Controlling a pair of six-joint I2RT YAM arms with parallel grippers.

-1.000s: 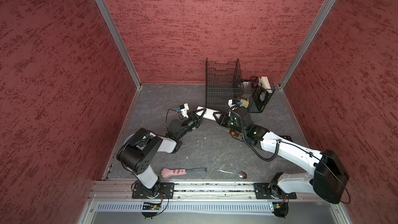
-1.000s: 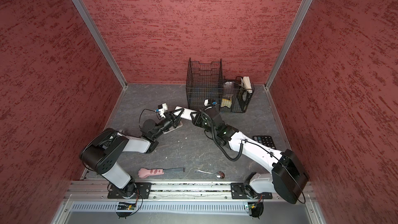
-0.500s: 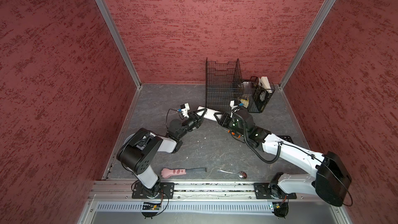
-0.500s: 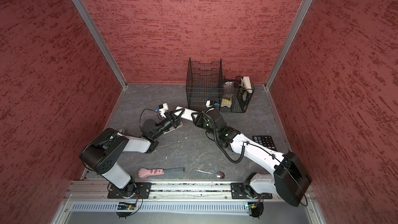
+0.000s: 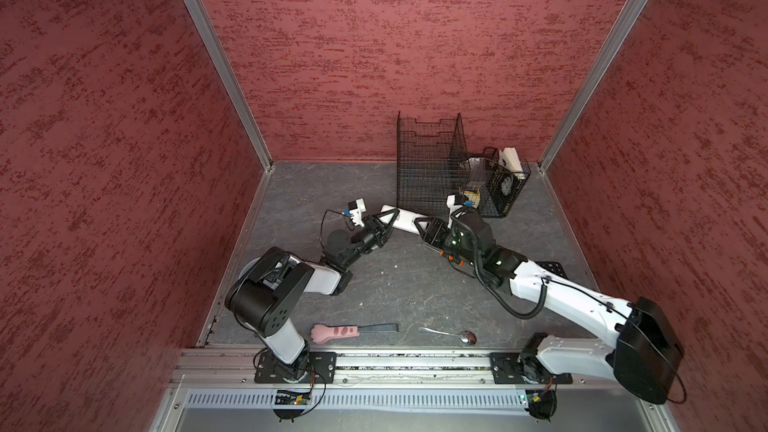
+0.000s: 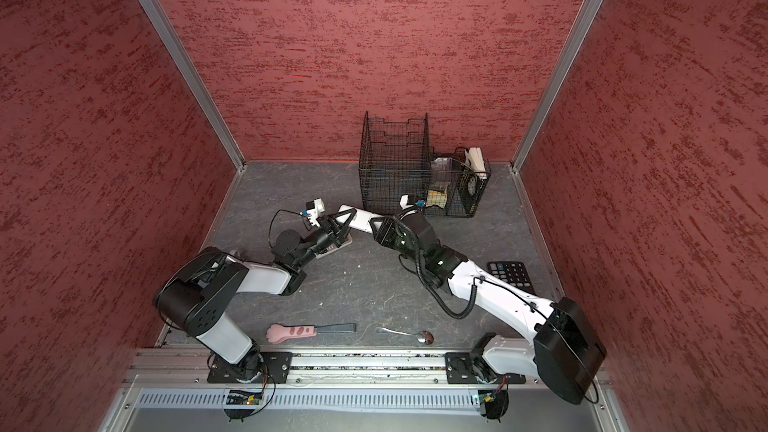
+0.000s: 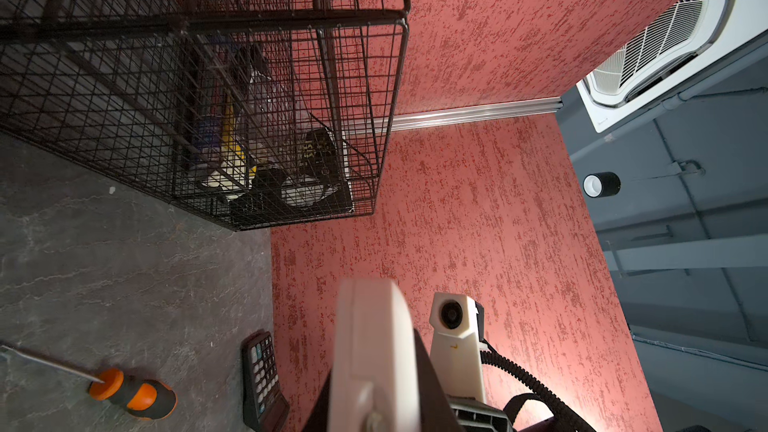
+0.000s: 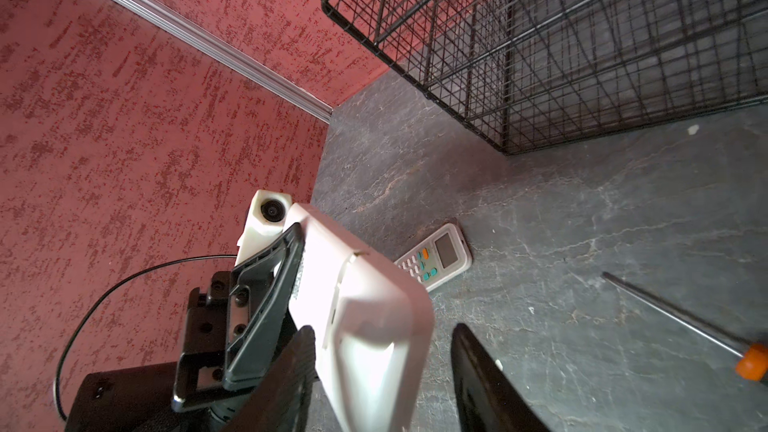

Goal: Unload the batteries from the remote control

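two robot arms meet over a dark grey stone-patterned surface (image 5: 395, 284) walled in red. between them hangs a long white remote control (image 5: 405, 220), lifted off the surface and slanting toward the back edge. the left pincer (image 5: 384, 222) is clenched on one end of it; in the right wrist view its dark finger (image 8: 266, 284) presses flat along the remote's side. the right pincer (image 5: 428, 229) sits at the other end with its jaws parted; in the right wrist view one finger (image 8: 299, 367) lies against the white body (image 8: 365, 326) while the other finger (image 8: 482, 380) stands apart from it, so this pincer looks released rather than gripping. no batteries can be made out in any view; the side of the remote that shows is closed white plastic.

a second, smaller remote (image 8: 434, 257) with a screen and coloured buttons lies flat on the surface beneath the held one. an orange-handled screwdriver (image 7: 129, 392) lies near the right arm. a black calculator (image 6: 511, 278) rests toward the right edge. a tall black wire rack (image 5: 430, 164) stands at the back edge, with a lower wire basket (image 5: 503, 189) of odds and ends beside it. near the front edge lie a pink paw-handled tool (image 5: 353, 330) and a metal spoon (image 5: 451, 334).
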